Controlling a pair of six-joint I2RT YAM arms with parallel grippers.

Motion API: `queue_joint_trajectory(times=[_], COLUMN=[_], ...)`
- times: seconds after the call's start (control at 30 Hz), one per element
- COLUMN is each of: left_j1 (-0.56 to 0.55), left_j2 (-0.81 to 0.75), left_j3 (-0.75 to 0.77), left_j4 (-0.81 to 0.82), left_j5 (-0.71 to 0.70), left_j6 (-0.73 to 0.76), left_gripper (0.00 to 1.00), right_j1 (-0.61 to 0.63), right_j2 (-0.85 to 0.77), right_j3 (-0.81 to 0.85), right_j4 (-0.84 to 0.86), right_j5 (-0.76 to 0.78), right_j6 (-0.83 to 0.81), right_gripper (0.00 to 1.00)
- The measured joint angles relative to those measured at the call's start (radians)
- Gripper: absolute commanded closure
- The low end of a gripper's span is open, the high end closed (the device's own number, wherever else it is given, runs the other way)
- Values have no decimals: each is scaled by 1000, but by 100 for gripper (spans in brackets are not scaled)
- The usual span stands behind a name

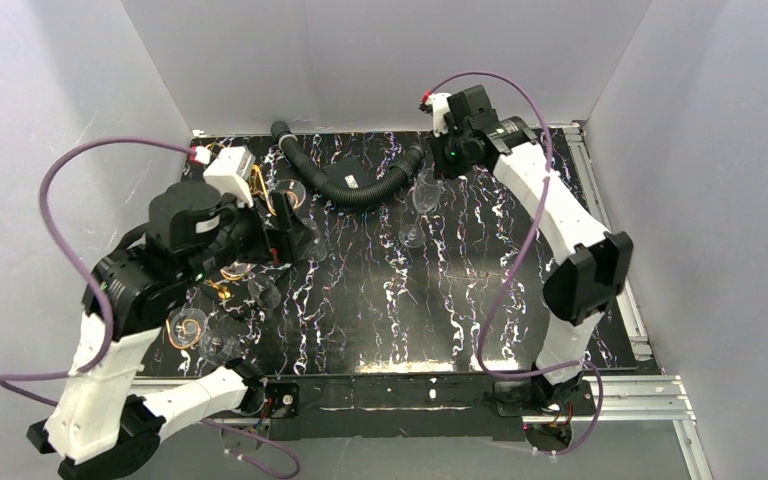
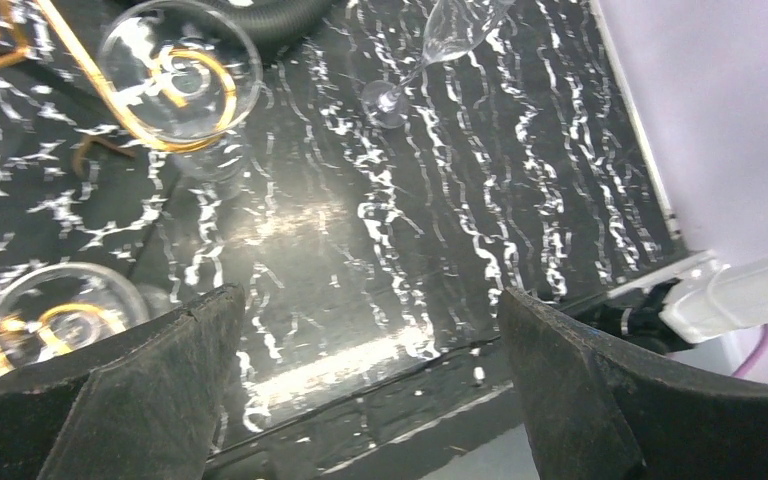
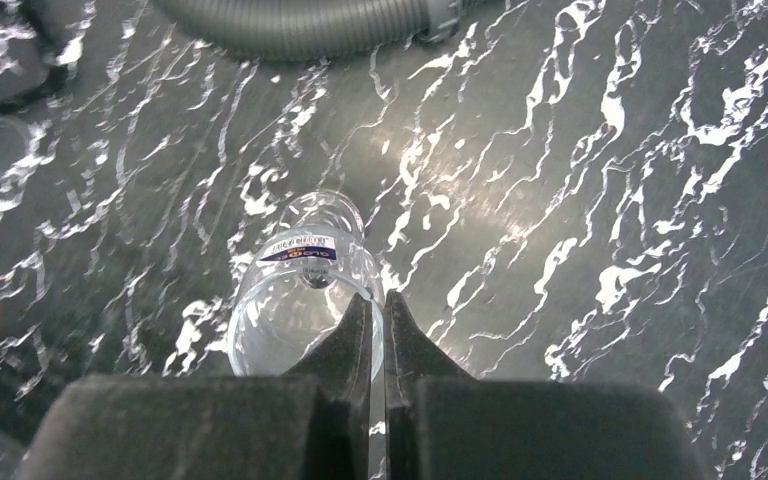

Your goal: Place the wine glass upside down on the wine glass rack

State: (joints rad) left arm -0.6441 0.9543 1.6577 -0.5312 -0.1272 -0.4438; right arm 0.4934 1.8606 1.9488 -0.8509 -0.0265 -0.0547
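Right gripper [image 3: 378, 312] clamped on wine glass [image 3: 295, 300] rim, left gripper [image 2: 370, 335] fingers wide apart, near wine glass rack [image 2: 85, 65].

Left tool [image 2: 365, 320] spread wide; right tool [image 3: 378, 315] pinched on wine glass [image 3: 285, 330] rim

Tabletop [image 1: 440, 300]: black, glossy, with white marbled veining; bright glare patches on it in both wrist views. Enclosure of plain pale lavender-grey panels: far wall [image 1: 380, 60], left wall [image 1: 50, 90], right wall [image 1: 730, 150], seams visible at the far corners. Aluminium rails [image 1: 650, 385] run along the near and right tabletop edges. Lighting even, diffuse.
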Motion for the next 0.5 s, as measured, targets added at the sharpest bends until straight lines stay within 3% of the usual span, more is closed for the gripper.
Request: queue_joint_trajectory(times=[0.23, 0.5], left_j1=[0, 0], left_j2=[167, 341], left_j3=[44, 75], left_j4=[72, 194], left_j5=[123, 275], left_j6=[-121, -304], left_gripper=[2, 2], right_j1=[-57, -349], right_j2=[-237, -379], right_j3=[-125, -181], right_j4=[-40, -40], right_j5=[-92, -111], right_j6=[28, 32], right_gripper=[99, 99])
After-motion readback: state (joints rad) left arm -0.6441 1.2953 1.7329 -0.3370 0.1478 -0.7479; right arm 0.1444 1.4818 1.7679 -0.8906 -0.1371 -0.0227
